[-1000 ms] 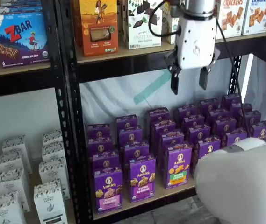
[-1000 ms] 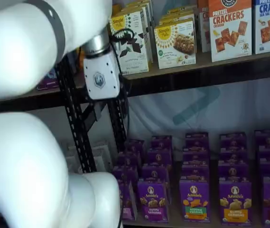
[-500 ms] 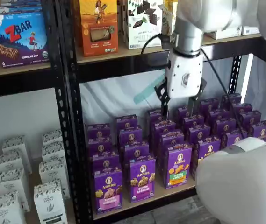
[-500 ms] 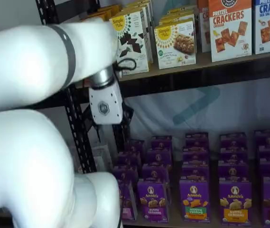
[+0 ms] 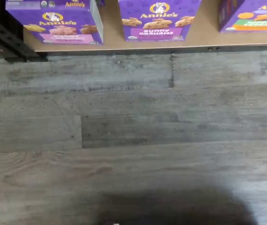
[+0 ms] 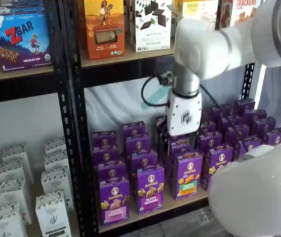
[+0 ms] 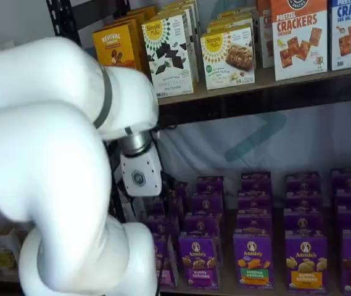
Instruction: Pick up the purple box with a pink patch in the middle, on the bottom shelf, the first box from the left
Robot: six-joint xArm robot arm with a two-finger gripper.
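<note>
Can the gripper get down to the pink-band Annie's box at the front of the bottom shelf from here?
Probably yes. The gripper hangs over rows behind and right of the purple box, and nothing shows above that box. Jaws unclear.

The claw's (image 6: 180, 143) black fingers seem lost against the dark boxes; their gap is unreadable

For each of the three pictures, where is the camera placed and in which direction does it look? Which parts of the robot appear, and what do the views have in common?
Wrist view: on the wrist, looking down at the grey floor and the bottom shelf front edge; no robot part shows.
Shelf view: in front, at an angle to the rack; the white arm and gripper hang over the purple rows.
Shelf view: in front, facing the rack; the arm fills the left, the gripper is partly hidden.
Shared: the purple box shows in the first two.
</note>
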